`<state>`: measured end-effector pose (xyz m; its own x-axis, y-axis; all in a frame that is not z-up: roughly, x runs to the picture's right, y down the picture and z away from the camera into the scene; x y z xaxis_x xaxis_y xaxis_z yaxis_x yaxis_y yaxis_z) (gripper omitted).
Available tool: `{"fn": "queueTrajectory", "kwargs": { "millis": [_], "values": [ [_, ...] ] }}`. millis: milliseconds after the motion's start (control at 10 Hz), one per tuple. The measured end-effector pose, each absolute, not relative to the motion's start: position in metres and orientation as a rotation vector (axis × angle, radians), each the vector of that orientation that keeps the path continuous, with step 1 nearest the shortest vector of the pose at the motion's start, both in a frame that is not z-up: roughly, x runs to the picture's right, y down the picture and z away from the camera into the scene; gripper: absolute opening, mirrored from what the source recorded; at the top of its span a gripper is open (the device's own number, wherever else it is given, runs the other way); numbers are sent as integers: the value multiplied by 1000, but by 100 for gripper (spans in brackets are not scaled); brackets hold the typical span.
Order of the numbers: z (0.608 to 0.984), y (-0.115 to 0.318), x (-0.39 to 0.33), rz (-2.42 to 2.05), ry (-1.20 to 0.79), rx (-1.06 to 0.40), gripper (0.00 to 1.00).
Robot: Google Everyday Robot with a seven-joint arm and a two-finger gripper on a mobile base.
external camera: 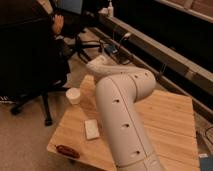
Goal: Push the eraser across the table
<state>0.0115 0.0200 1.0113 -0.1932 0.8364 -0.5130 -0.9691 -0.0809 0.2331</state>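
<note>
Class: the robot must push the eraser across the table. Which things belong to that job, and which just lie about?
Job: table; arm, hiding the gripper, jaws partly open; eraser not in view.
Lying about: white cup; white flat pad; reddish-brown object at the near edge; office chair.

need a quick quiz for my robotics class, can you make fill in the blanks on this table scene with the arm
1. The white arm reaches over a table made of ____.
2. The flat pad lying beside the arm is ____ in colour.
3. The small white cup stands near the table's ____ edge in the picture.
4. The gripper is ____ from view behind the arm.

Missing words: wood; white; left; hidden
</note>
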Motion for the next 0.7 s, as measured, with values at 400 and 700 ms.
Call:
{"fn": "queueTrajectory", "kwargs": {
  "millis": [400,700],
  "values": [
    [1003,32,47,1670,674,-242,29],
    [996,49,83,1704,728,-227,29]
  ]
}}
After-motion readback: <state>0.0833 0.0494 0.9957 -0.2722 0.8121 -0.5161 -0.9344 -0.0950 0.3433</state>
